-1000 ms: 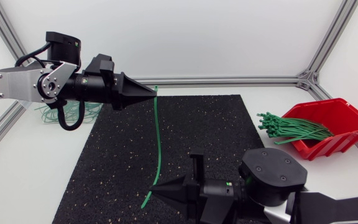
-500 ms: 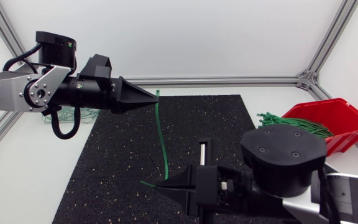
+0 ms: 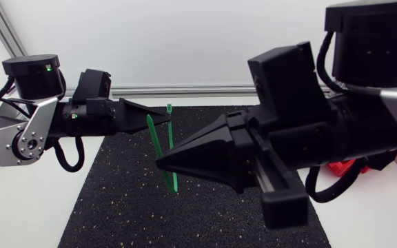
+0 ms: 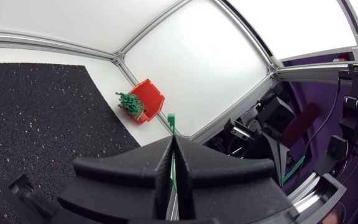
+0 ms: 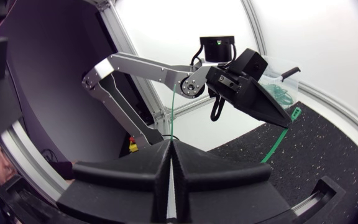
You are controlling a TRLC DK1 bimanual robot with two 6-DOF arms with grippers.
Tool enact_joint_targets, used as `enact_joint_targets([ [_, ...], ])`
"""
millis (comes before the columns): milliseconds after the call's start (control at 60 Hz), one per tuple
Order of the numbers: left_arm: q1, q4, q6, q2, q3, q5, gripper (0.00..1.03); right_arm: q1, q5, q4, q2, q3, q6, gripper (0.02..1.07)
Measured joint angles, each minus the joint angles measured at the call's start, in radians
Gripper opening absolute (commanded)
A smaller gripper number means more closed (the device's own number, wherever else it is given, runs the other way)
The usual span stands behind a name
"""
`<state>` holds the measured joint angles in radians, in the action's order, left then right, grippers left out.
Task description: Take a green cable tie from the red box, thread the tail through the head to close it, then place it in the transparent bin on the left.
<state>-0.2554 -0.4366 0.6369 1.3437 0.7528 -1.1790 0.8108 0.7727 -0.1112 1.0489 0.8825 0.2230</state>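
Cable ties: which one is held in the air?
The single cable tie gripped by left gripper and right gripper; the bundle lies in the red box.

No word, number or sign readable from where I stand, none to make out on the red box (image 4: 148, 102), the green cable tie (image 5: 295, 112), or the black housings of the left gripper (image 3: 165, 110) and right gripper (image 3: 160, 164).
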Motion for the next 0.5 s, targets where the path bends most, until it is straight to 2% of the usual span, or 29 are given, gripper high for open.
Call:
enact_joint_targets([
  [100,0.000,-0.055,0.037,-0.020,-0.040,0.029,0.04,-0.018,0.071,-0.006,0.028,0.041,0.139,0.08],
  [217,-0.017,-0.090,0.049,-0.044,-0.076,0.084,0.04,-0.035,0.107,0.021,0.050,0.062,0.278,0.08],
  [500,-0.122,-0.206,0.076,-0.082,-0.127,0.210,0.04,-0.120,0.159,0.056,0.057,0.073,0.667,0.08],
])
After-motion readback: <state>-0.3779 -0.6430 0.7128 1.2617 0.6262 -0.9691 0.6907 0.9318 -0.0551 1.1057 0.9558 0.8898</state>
